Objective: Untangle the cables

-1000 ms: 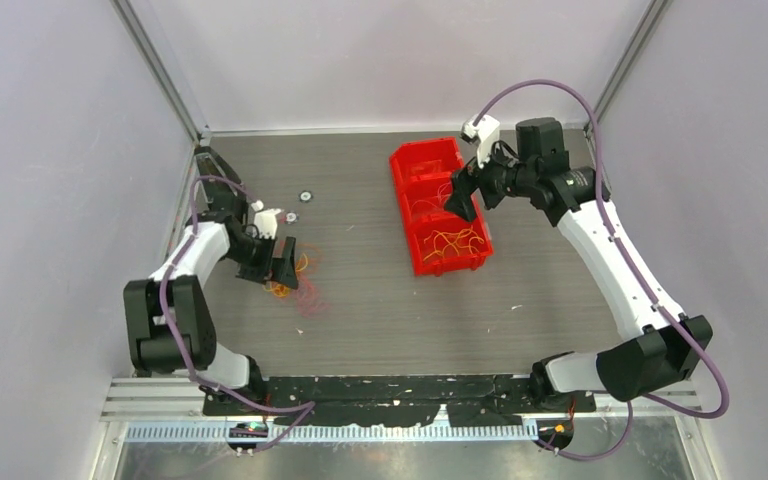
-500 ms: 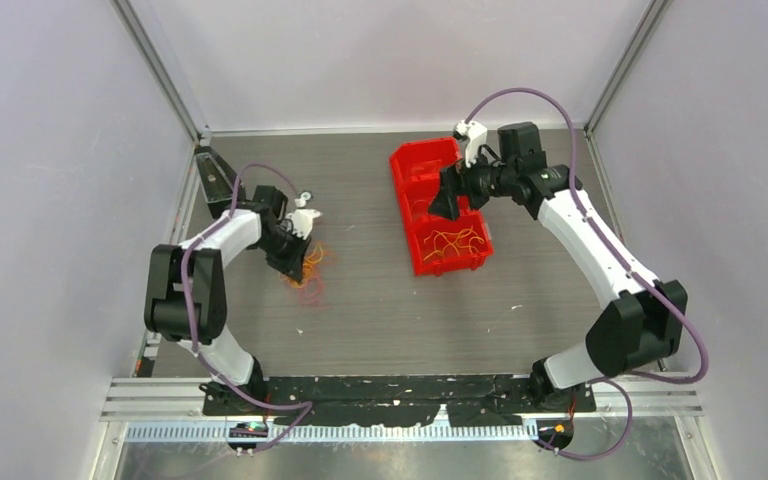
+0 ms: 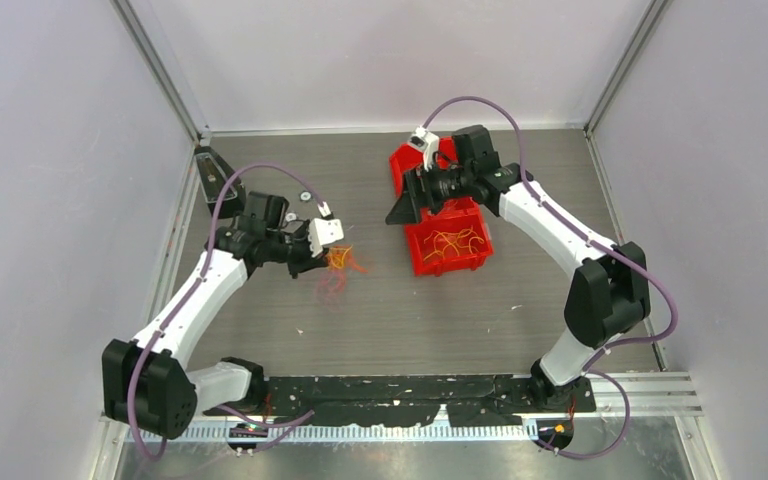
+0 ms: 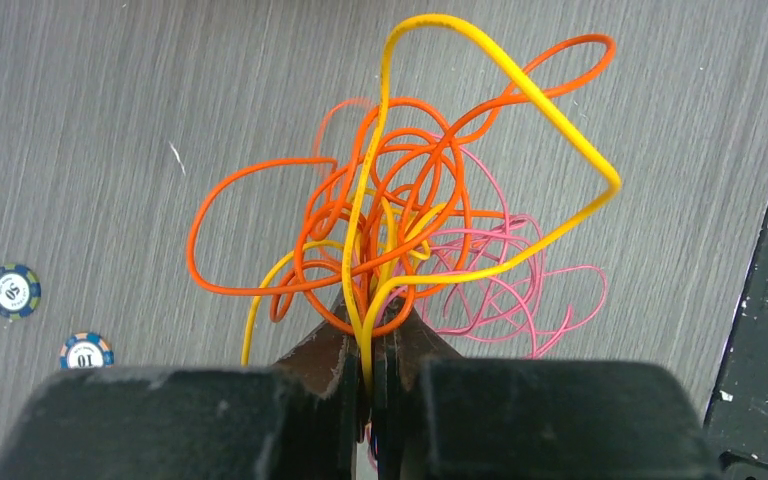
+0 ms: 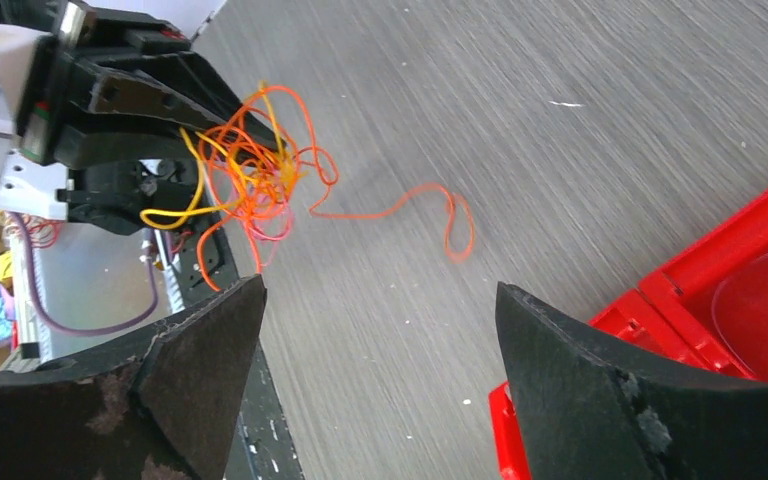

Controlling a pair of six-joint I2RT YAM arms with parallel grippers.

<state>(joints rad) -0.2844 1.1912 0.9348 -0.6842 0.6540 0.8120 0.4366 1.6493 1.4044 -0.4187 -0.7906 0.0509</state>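
Observation:
The cables (image 4: 390, 200) are a tangle of thin orange, yellow and pink strands. My left gripper (image 4: 372, 312) is shut on them, with yellow and orange strands pinched between its tips. In the top view the left gripper (image 3: 320, 258) holds the cables (image 3: 341, 262) left of the table's centre, and pink loops (image 3: 332, 286) trail just below. My right gripper (image 3: 400, 212) stands open at the red bin's left side, pointing at the tangle. The right wrist view shows the right gripper (image 5: 380, 300) with wide, empty jaws, the cables (image 5: 250, 170) ahead, and one orange strand (image 5: 440, 205) trailing toward it.
A red bin (image 3: 450, 268) with compartments stands right of centre; its near compartment holds more orange and yellow strands (image 3: 455, 240). Two poker chips (image 4: 15, 290) (image 4: 86, 352) lie on the grey table left of the tangle. A black strip (image 4: 765, 300) borders the table.
My left gripper shut on the tangle and carried it right, toward the table's centre. My right arm swung left from over the bin toward the tangle, jaws still open.

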